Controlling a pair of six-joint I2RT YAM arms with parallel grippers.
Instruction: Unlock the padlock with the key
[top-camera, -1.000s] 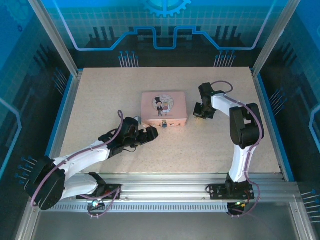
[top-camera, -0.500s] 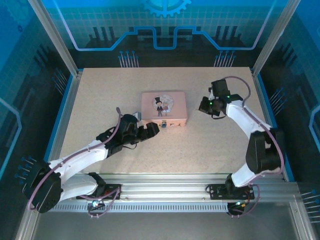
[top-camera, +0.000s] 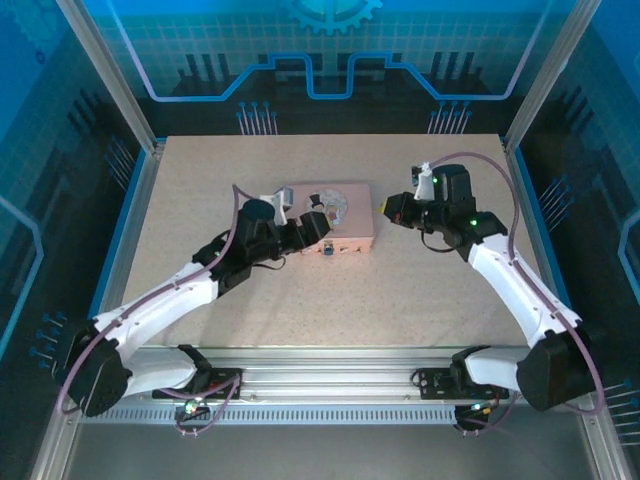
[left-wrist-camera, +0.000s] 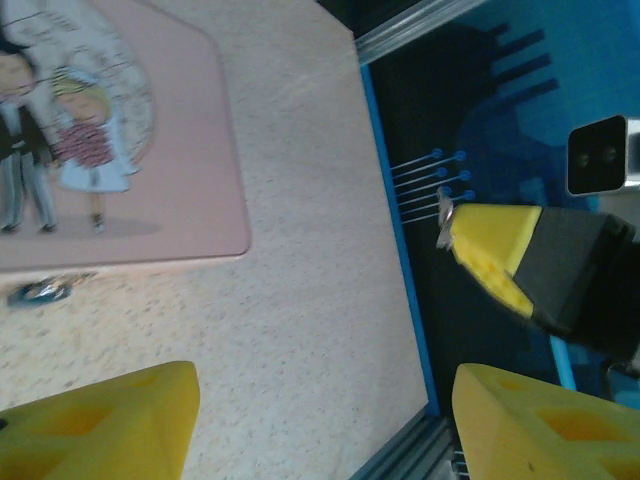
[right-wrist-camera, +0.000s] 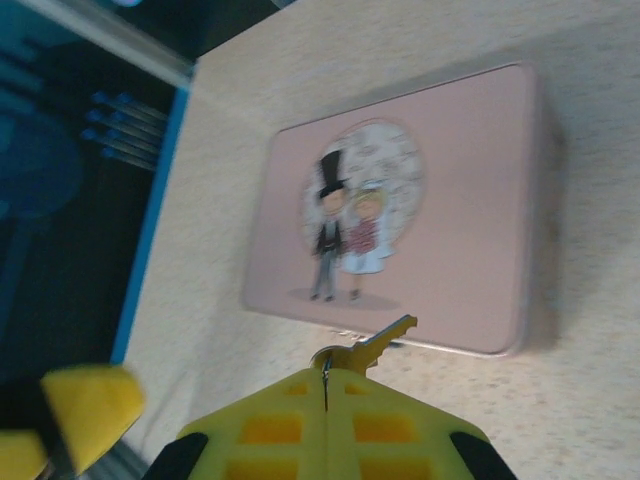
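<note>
the right gripper is pinched shut on the key, whose blade juts past its fingertips, just off the right end of the pink box. the padlock sits against the box's front wall, near the left gripper, whose jaws stand apart with nothing between them.

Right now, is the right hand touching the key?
Touching. In the right wrist view the right hand is shut on the key, whose blade sticks out toward the pink box.
</note>
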